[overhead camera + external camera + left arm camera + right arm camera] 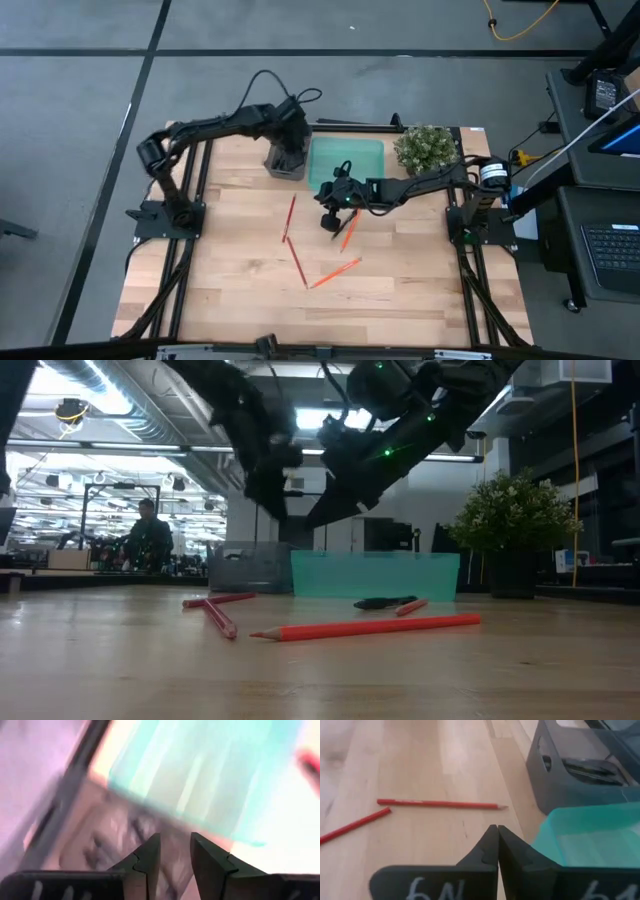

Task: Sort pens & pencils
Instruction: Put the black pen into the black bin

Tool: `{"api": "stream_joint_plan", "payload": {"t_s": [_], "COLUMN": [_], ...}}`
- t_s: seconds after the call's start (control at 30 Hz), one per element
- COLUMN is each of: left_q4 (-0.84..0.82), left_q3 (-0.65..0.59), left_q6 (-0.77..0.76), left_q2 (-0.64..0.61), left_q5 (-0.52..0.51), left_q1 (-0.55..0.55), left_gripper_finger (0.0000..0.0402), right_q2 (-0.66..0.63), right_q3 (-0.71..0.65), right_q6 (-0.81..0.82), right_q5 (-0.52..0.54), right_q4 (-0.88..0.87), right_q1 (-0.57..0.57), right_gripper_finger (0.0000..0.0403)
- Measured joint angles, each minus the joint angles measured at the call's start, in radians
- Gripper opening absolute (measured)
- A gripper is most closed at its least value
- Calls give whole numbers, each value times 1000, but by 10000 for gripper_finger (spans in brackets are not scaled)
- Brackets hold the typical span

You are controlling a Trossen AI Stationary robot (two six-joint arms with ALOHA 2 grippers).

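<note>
My left gripper hangs open over the grey tray at the table's far side, with nothing between its fingers. Black pens lie inside that tray. Beside it stands the teal tray. My right gripper is shut and empty, above the table just in front of the teal tray. One black pen lies on the table below it, next to an orange pencil. Two red pencils and another orange pencil lie flat on the wood.
A potted plant stands at the far right of the table, next to the teal tray. A person sits in the room behind the table. Bare wood stretches along the near half of the table.
</note>
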Motion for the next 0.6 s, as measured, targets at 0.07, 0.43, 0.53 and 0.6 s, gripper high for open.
{"api": "stream_joint_plan", "payload": {"t_s": [0.07, 0.43, 0.53, 0.6], "left_q4": [102, 618, 812, 947], "left_q3": [-67, -558, -700, -789], "left_q6": [3, -49, -51, -48], "left_q2": [-71, -549, -651, -702], "left_q5": [1, -6, -43, -92], "left_q1": [-40, -304, -394, -458], "left_gripper_finger": [98, 97, 96, 96], "right_q2": [-17, -112, -122, -127], "right_q3": [0, 2, 2, 2], "right_q6": [0, -70, -92, -113], "right_q5": [0, -23, -107, -148], "right_q4": [-31, -144, -208, -278], "right_q1": [10, 91, 101, 107], "right_gripper_finger": [4, 2, 7, 9]}}
